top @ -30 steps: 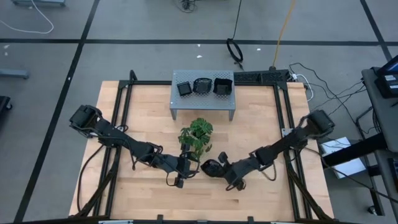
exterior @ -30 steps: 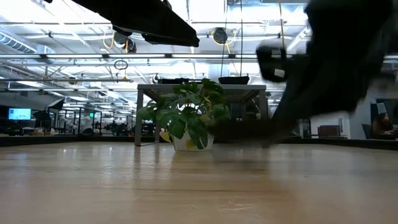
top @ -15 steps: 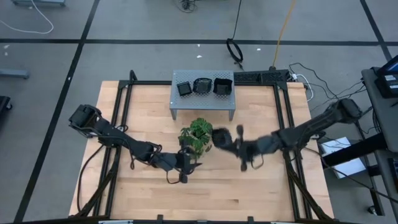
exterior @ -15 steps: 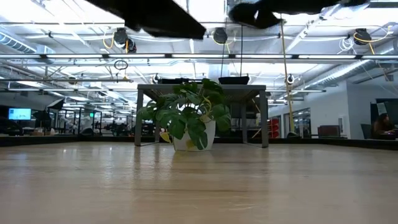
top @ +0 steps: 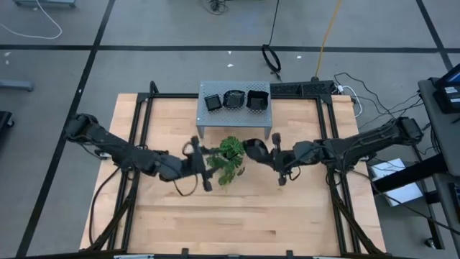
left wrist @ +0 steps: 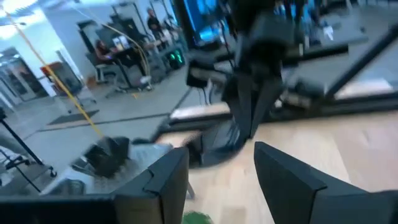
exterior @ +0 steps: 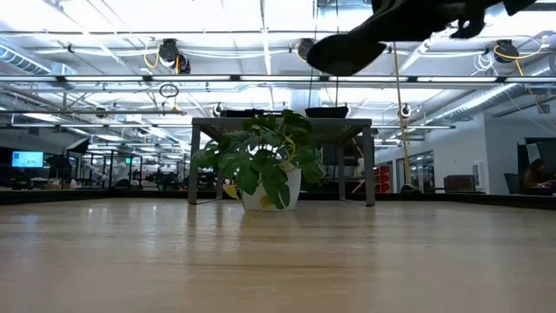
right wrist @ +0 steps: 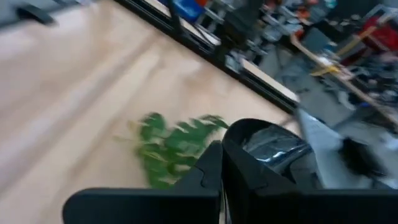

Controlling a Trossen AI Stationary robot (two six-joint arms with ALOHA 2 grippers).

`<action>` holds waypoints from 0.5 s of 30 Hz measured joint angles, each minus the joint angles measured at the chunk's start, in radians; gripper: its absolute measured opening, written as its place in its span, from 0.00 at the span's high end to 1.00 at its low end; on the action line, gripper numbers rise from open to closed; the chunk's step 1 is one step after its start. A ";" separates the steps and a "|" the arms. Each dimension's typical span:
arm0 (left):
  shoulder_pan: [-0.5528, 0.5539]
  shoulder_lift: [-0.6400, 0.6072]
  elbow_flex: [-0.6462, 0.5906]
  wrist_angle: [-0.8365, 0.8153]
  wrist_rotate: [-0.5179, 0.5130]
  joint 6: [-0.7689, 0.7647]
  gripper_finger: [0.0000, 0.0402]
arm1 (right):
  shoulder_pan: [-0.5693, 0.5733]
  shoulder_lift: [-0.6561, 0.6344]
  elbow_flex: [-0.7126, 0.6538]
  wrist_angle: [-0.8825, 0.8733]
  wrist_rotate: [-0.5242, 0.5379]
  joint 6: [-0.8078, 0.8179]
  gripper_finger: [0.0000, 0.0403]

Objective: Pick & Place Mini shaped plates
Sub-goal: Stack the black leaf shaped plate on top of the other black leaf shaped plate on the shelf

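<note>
Up high, the big pale wooden table held a grey metal shelf with little holes at its far side. A leafy green plant in a white pot stood just in front of the shelf.

Both long dark arms reached toward the middle. The right gripper hung in the air beside the plant, on its right side, near the shelf's front edge. Its two fingers were pinched tight on a shiny black round mini plate. From table height that plate floated well above the plant, and most of the arm was cut off at the top. The right wrist camera showed the plate partly hidden behind the dark fingers.

The left gripper was at the plant's left side. From above it was hard to make out. Its own wrist camera showed its two fingers apart with nothing between them.

Three more small glossy black plates sat in a row on top of the shelf. Their shapes were too small to tell well.
</note>
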 joint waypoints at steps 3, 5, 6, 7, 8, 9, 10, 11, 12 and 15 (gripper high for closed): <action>0.013 -0.048 0.000 0.002 -0.002 0.003 0.54 | -0.035 0.000 0.000 -0.001 0.011 -0.011 1.00; 0.024 -0.070 0.000 -0.001 -0.006 0.006 0.54 | -0.061 0.002 0.000 0.017 0.036 0.008 1.00; 0.030 -0.080 0.000 -0.002 -0.017 0.011 0.54 | -0.075 0.009 0.000 0.046 0.070 0.028 1.00; 0.036 -0.090 0.000 -0.002 -0.028 0.018 0.54 | -0.092 0.016 0.000 0.081 0.110 0.050 1.00; 0.041 -0.099 0.000 -0.001 -0.041 0.030 0.54 | -0.109 0.024 0.000 0.108 0.141 0.071 1.00; 0.049 -0.105 0.000 0.001 -0.050 0.040 0.54 | -0.127 0.032 0.000 0.137 0.156 0.092 1.00; 0.057 -0.110 0.000 0.003 -0.058 0.049 0.54 | -0.145 0.043 0.000 0.169 0.160 0.111 1.00; 0.064 -0.115 0.000 -0.002 -0.063 0.058 0.54 | -0.165 0.056 0.003 0.195 0.154 0.127 1.00; 0.069 -0.118 0.000 -0.004 -0.070 0.065 0.54 | -0.185 0.070 0.011 0.197 0.136 0.144 1.00; 0.093 -0.124 0.000 0.001 -0.076 0.088 0.54 | -0.242 0.134 0.061 0.190 0.134 0.201 1.00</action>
